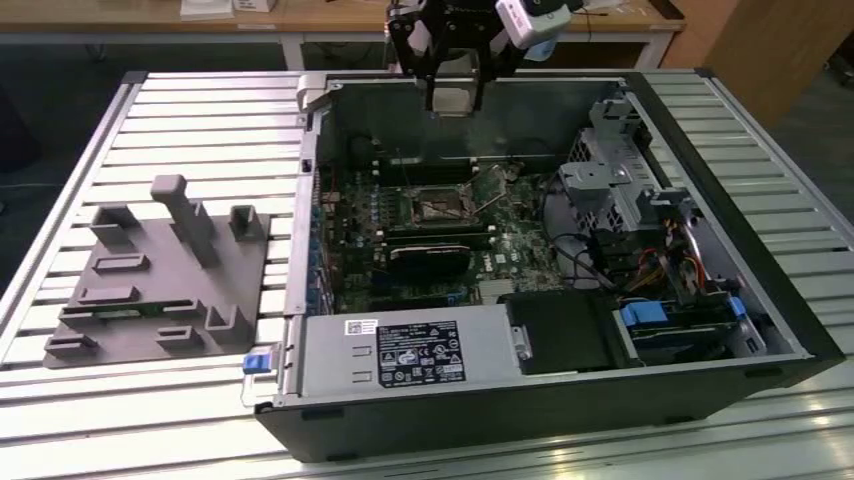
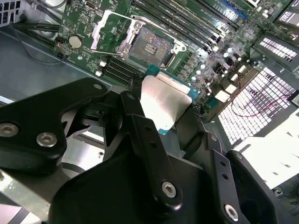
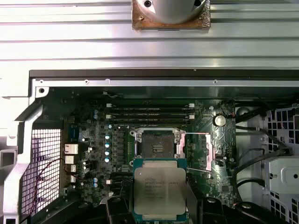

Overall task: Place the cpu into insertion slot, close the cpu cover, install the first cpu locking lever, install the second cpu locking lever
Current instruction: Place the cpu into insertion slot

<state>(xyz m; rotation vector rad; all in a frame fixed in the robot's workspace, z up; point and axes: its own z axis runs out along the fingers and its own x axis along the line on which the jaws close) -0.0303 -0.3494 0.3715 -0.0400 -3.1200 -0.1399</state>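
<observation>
In the exterior view the case (image 1: 534, 415) lies open upward. The tool (image 1: 451, 100), clamped on the chip (image 3: 160, 189), hangs high over it, with free air between it and the socket (image 1: 438, 205). Around the socket, memory slots (image 1: 427, 168) sit at twelve o'clock and a black card (image 1: 430, 265) at six. The tall drive cage (image 1: 607, 190) and cables (image 1: 661, 265) crowd three o'clock. The cover (image 2: 110, 30) stands flipped up beside the socket, leaving its well bare.

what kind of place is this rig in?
Probably a robotics lab or workshop bench: an open black desktop computer case lies on a ribbed aluminium slat table, a grey moulded parts fixture beside it, wooden desks behind. The gripper holds a silver-grey square cpu above the green motherboard.
</observation>
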